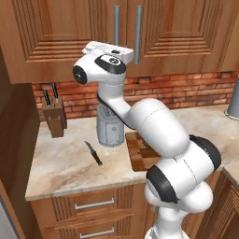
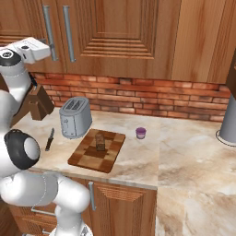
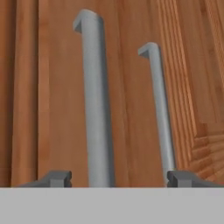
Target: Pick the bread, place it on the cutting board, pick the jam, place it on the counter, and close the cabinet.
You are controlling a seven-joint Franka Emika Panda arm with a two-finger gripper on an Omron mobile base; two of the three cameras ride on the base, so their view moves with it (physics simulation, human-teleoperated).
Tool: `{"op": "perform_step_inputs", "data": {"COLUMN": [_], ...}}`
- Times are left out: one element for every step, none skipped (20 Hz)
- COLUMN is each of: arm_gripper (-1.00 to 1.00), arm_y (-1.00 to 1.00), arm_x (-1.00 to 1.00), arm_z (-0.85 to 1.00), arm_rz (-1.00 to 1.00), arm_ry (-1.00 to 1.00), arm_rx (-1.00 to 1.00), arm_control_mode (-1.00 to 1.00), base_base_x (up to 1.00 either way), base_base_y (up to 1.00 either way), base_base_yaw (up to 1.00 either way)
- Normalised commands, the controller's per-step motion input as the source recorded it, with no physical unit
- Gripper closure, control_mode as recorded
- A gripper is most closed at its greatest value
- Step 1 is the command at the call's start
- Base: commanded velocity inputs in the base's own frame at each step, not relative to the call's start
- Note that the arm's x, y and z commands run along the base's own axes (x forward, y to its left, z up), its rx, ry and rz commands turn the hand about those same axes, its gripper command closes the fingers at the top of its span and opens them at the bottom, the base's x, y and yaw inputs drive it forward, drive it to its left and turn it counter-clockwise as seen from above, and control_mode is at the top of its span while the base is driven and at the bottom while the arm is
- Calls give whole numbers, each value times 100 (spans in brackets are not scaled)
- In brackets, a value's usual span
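The bread (image 2: 100, 141) stands on the patchwork cutting board (image 2: 97, 150), whose near part also shows behind my arm (image 1: 136, 151). The purple jam (image 2: 140, 132) sits on the marbled counter (image 2: 138, 159), just right of the board. My gripper (image 3: 120, 179) is raised against the cabinet (image 2: 115, 32), right in front of its two grey bar handles (image 3: 96, 105) (image 3: 159, 109). Its fingertips (image 3: 57, 178) stand wide apart and touch nothing. Both cabinet doors look flush. The hand (image 1: 125, 50) sits level with the handles' lower ends.
A grey toaster (image 2: 75, 117) stands left of the board, with a knife (image 1: 93, 153) lying on the counter and a wooden knife block (image 1: 55, 116) at the back left. A tall grey cylinder (image 2: 229, 122) stands at the far right.
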Motion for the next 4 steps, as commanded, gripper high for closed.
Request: {"op": "perform_step_inputs", "data": {"arm_gripper": [-100, -100, -100, -100], "arm_y": [-2, -1, -1, -2], "arm_x": [17, 19, 19, 19], "arm_z": [-6, -5, -6, -6], "arm_rz": [2, 2, 2, 2], "arm_ry": [1, 1, 1, 1], "arm_rx": [0, 0, 0, 0], "arm_control_mode": [-100, -100, -100, -100], "base_base_x": [0, 0, 0, 0], "base_base_y": [0, 0, 0, 0], "base_base_yaw": [0, 0, 0, 0]}}
